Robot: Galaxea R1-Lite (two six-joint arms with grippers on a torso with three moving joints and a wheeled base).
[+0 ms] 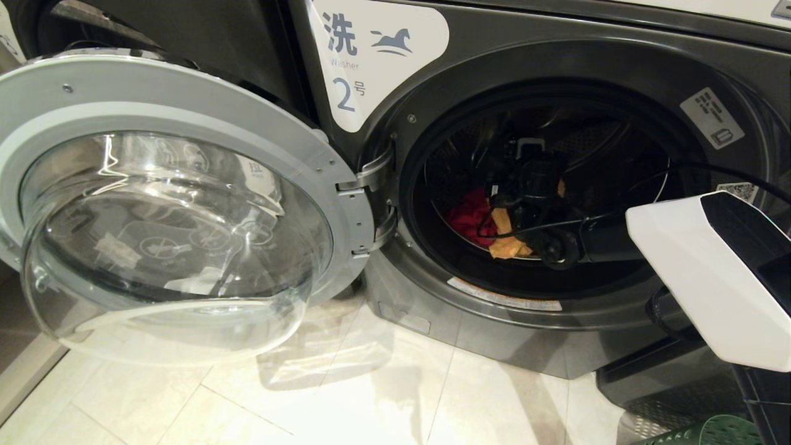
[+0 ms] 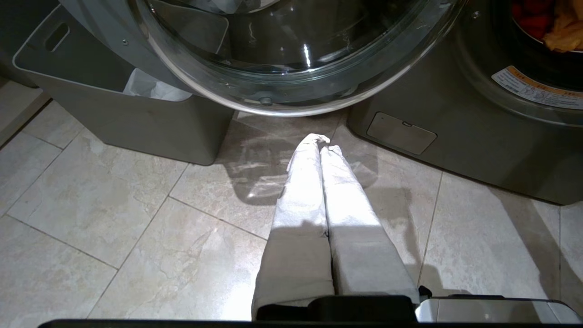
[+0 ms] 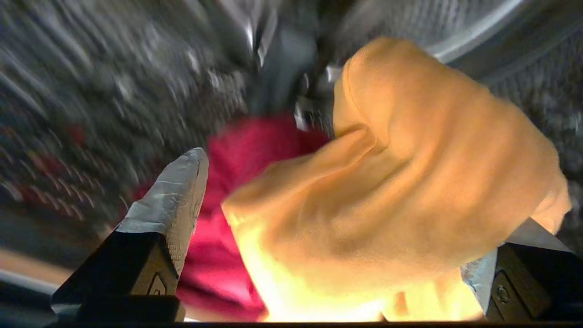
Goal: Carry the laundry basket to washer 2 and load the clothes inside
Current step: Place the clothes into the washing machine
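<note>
Washer 2 (image 1: 364, 62) stands with its round glass door (image 1: 167, 204) swung wide to the left. My right arm reaches into the drum, where my right gripper (image 1: 525, 185) shows dark. A pink-red garment (image 1: 469, 216) and a yellow-orange cloth (image 1: 503, 238) lie in the drum. In the right wrist view the right gripper (image 3: 360, 191) is open, one taped finger (image 3: 173, 205) to one side. The yellow cloth (image 3: 401, 191) bulges between the spread fingers and the red garment (image 3: 255, 155) lies behind it. A rim of the green laundry basket (image 1: 710, 432) shows at the lower right.
My left gripper (image 2: 321, 142) hangs shut above the tiled floor (image 2: 114, 218), just in front of the open door (image 2: 291, 59). A grey bin (image 2: 136, 118) with a white bag (image 2: 150, 86) stands left of the washer, behind the door. The washer's base panel (image 2: 401, 132) is to the right.
</note>
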